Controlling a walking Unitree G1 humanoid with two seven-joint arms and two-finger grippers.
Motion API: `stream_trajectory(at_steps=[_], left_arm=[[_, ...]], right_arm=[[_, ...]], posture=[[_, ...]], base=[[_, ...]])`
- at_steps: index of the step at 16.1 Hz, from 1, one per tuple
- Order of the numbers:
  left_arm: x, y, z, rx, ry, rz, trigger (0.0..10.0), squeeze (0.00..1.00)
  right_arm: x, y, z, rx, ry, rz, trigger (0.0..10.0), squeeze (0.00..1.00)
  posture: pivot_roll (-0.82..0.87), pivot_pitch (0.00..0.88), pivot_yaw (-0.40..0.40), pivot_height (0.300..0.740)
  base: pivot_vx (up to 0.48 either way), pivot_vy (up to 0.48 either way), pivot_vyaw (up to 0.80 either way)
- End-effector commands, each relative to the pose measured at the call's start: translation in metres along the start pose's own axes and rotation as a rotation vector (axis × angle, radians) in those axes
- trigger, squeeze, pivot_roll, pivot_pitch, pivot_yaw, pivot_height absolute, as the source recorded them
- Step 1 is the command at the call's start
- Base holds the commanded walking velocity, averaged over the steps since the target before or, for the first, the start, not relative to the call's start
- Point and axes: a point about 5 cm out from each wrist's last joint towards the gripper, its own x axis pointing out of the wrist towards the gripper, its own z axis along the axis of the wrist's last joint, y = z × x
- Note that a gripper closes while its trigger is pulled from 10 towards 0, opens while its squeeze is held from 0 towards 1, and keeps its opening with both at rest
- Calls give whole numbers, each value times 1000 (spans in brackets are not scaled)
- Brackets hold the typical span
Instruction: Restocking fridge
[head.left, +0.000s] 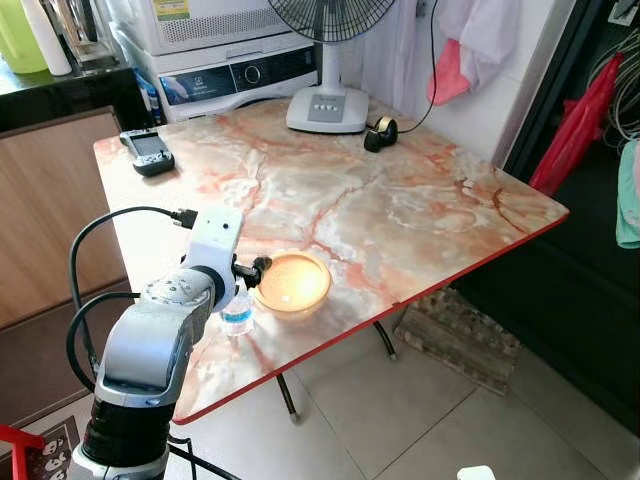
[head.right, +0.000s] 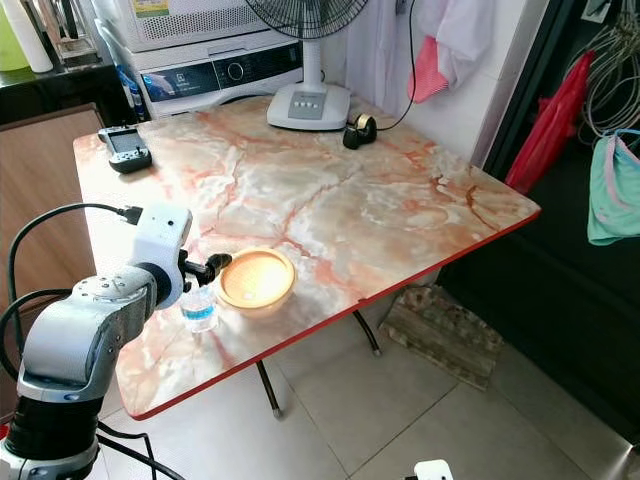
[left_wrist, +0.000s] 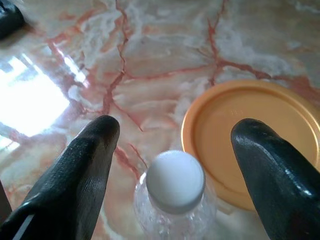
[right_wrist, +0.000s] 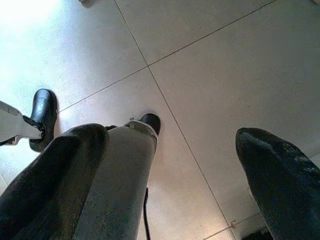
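Just one bottle (left_wrist: 174, 190), one bowl (left_wrist: 250, 135).

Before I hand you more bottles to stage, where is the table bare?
Bare: the table's broad middle and right side, between fan base, tape roll and red edge. Crowded: front-left corner, where bowl, water bottle and left gripper cluster.

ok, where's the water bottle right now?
The small clear white-capped water bottle stands near the marble table's front-left edge, beside the orange plastic bowl, between the left gripper's open fingers.
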Motion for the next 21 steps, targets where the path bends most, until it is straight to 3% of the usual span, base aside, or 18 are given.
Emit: stream_trajectory(at_steps=[1, 10, 11, 12, 13, 14, 21], left_arm=[[-1, -2, 2, 0, -2, -17, 10000, 0], [-1, -6, -7, -11, 56, -39, 9882, 0], [-1, -7, -8, -13, 60, -40, 3882, 0], [-1, -7, -8, -13, 61, -39, 3490, 0], [-1, -6, -8, -14, 64, -38, 1020, 0], [0, -6, -9, -15, 67, -37, 0, 0], [-1, -7, -8, -14, 71, -43, 0, 0]], right_arm=[[0, -2, 0, -9, 8, -3, 10000, 0], [0, -2, -1, -10, 13, -1, 10000, 0], [0, -2, -1, -10, 13, -1, 10000, 0], [0, -2, -1, -9, 13, -1, 10000, 0], [0, -2, -1, -9, 13, -1, 10000, 0], [0, -2, -1, -9, 13, -1, 10000, 0], [0, -2, -1, -9, 13, -2, 10000, 0]], posture=[[144, 0, -32, 740], [136, 0, -32, 740], [136, 0, -32, 740], [136, 0, -32, 740], [136, 0, -31, 740], [136, 0, -31, 740], [133, 0, -31, 740]], base=[[0, 0, 0], [0, 0, 0], [0, 0, 0], [0, 0, 0], [0, 0, 0], [0, 0, 0], [0, 0, 0]])
